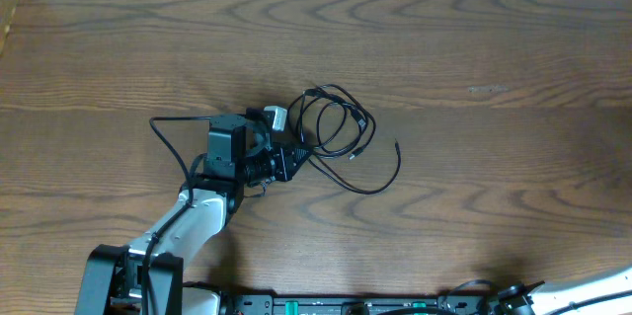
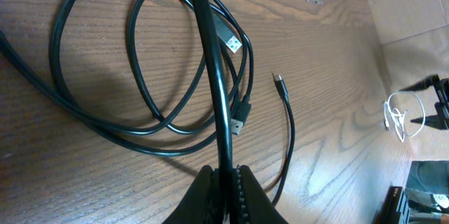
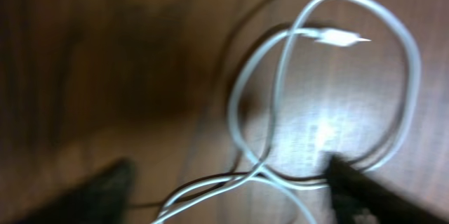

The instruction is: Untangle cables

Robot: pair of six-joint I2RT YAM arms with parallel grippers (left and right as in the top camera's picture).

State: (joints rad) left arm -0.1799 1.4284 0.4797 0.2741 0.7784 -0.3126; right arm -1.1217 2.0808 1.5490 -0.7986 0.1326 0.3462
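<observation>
Seen from above, a wooden table fills the frame, and the left arm reaches in from the lower left corner toward the centre. The left gripper has its fingers pinched narrow around one strand of the black cable, which rises taut from the bottom centre of the left wrist view. The rest of that cable lies on the table in several overlapping loops across the upper left of this view. Two flat plugs rest among the loops, and a thin free end points toward the middle right. The white cable is well apart from the black one. In the right wrist view, which is blurred, it lies in a loose loop on the wood. The right gripper has its fingers spread wide at the lower left and lower right corners, holding nothing. The cords look separated, but the black one remains coiled on itself. The likely risk is that a pull on the pinched strand draws the crossed loops tight into a knot. A plug could also snag inside a loop and drag the whole bundle. With so thin a cord, the strand could also slip from the pinch.
</observation>
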